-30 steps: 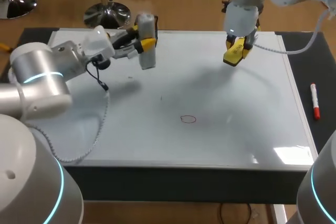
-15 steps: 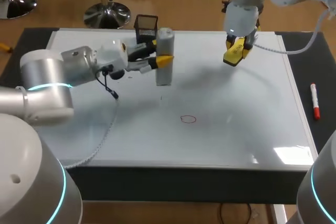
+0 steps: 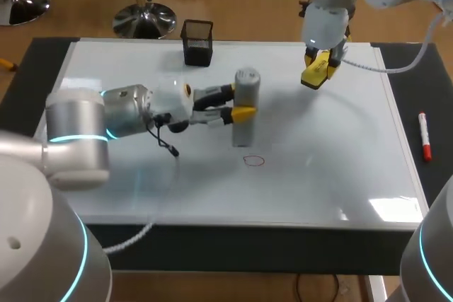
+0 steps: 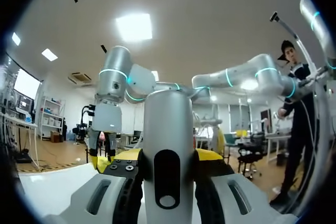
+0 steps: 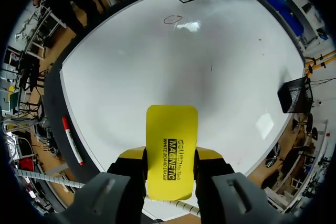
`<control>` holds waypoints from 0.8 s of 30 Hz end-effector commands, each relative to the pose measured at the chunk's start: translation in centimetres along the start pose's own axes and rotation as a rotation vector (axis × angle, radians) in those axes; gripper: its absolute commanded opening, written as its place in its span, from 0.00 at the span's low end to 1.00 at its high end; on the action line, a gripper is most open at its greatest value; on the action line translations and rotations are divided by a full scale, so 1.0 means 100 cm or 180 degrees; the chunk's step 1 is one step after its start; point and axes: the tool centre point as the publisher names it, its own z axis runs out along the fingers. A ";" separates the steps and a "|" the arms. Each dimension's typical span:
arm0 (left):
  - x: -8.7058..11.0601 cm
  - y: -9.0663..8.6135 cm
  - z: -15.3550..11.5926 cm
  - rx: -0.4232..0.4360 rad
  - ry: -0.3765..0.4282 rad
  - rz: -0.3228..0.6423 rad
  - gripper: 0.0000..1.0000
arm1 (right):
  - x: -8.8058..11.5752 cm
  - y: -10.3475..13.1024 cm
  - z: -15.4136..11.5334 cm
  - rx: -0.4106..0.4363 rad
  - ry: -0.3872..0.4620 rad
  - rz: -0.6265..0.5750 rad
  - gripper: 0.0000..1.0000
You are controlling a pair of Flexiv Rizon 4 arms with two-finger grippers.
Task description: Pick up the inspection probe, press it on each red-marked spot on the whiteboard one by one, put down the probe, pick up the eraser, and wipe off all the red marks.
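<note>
On the whiteboard (image 3: 340,153), the red circle (image 3: 253,161) lies just beside the foot of the upright inspection probe (image 3: 245,131) clamped in my left gripper (image 3: 237,102); my right gripper (image 3: 320,58) holds the eraser (image 3: 313,76).

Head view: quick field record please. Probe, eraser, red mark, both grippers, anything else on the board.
probe: grey cylinder, upright, gripped by left gripper
probe position: lower end just short of the red mark; contact with the board cannot be told
red mark: one small ring on the whiteboard, not wiped
eraser: yellow, gripped by right gripper, held over the board's far side
mesh cup: black, at the board's far edge
marker: red, lying beside the board's right edge
</note>
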 end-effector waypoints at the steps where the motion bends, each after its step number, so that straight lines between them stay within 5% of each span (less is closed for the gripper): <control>1: 0.011 0.008 0.005 0.0040 -0.0011 -0.0052 0.00 | 0.000 -0.001 -0.001 0.0004 0.0013 -0.0005 0.00; 11: 0.027 0.032 0.018 0.0032 0.0082 -0.0157 0.00 | 0.000 -0.001 -0.001 0.0004 0.0013 -0.0005 0.00; 24: 0.019 0.043 0.020 0.0072 0.0181 -0.0089 0.00 | 0.000 -0.001 -0.001 0.0004 0.0013 -0.0005 0.00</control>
